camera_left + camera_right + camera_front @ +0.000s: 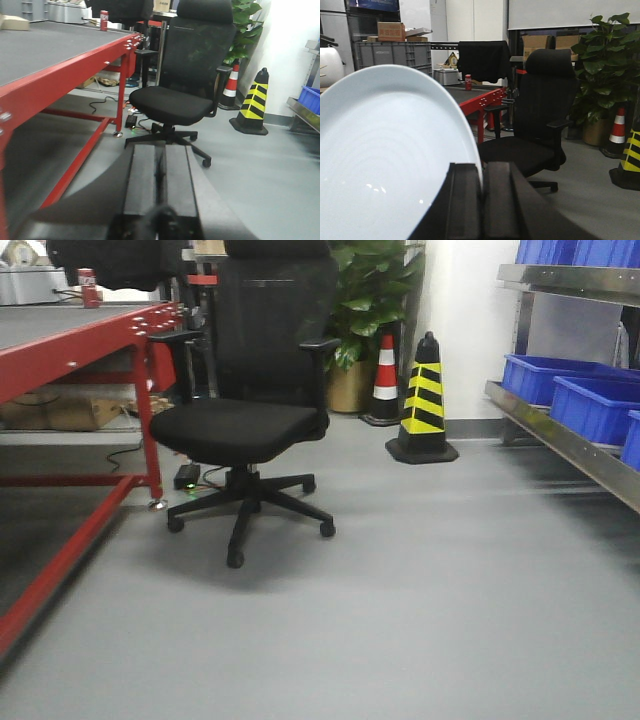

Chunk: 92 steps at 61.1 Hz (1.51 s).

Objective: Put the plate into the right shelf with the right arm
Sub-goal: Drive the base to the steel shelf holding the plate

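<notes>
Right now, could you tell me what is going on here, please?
The right gripper is clamped on the rim of a pale plate, held in the air. The left gripper is shut and empty. The metal shelf with blue bins stands to the right, an office chair and red table ahead and left. The plate is not yet on the shelf.

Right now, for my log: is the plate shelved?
No: the pale blue round plate stands edge-up, clamped in the right end effector.
</notes>
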Each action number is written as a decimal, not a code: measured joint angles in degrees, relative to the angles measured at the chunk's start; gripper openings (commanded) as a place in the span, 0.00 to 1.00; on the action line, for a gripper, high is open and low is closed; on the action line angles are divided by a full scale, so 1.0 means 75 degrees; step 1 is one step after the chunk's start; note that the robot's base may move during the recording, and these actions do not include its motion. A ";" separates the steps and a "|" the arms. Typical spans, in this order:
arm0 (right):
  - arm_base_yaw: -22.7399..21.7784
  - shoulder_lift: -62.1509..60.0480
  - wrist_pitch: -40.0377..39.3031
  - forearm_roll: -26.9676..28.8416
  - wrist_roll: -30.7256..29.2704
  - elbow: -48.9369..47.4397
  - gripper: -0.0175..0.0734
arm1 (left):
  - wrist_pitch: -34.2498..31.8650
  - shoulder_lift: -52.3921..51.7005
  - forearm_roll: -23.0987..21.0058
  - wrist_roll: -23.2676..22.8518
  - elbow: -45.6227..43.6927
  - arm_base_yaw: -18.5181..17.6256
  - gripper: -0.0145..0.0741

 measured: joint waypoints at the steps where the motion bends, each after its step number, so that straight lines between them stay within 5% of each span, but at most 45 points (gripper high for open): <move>1: 0.0000 0.0000 0.0000 0.0000 0.0000 0.0000 0.25 | 0.0000 0.0000 0.0000 0.0000 0.0000 0.0000 0.11; 92: 0.0000 0.0000 -0.0013 0.0000 0.0000 0.0000 0.25 | 0.0000 0.0000 0.0000 0.0000 0.0000 -0.0011 0.11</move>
